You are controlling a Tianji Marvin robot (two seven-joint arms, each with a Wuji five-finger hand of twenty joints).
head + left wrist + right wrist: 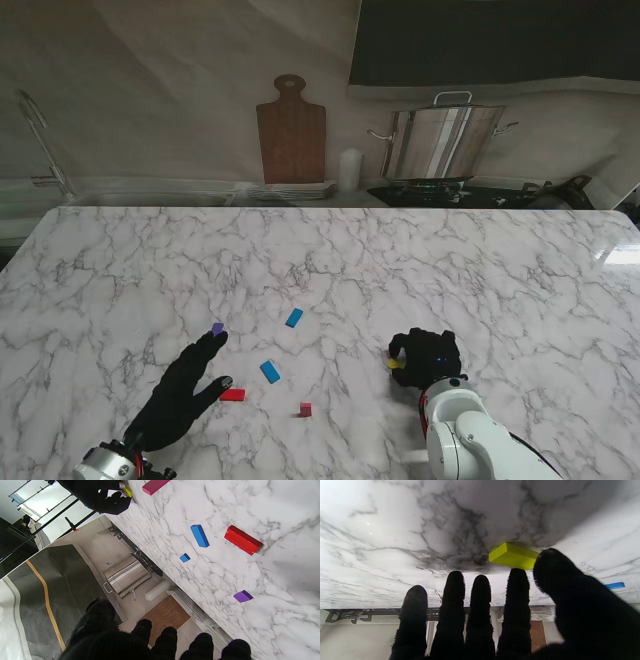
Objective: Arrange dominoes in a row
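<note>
Right hand (425, 355) seemingly pinching yellow domino (513, 556); left hand (185, 392) open, fingers spread.

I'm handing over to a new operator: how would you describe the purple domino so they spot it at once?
Start at the marble table and find the left hand, stretched flat near its front edge. The purple domino lies just beyond that hand's longest fingertip. It is the only purple piece and the farthest left, apart from the red domino and the blue dominoes to its right.
</note>
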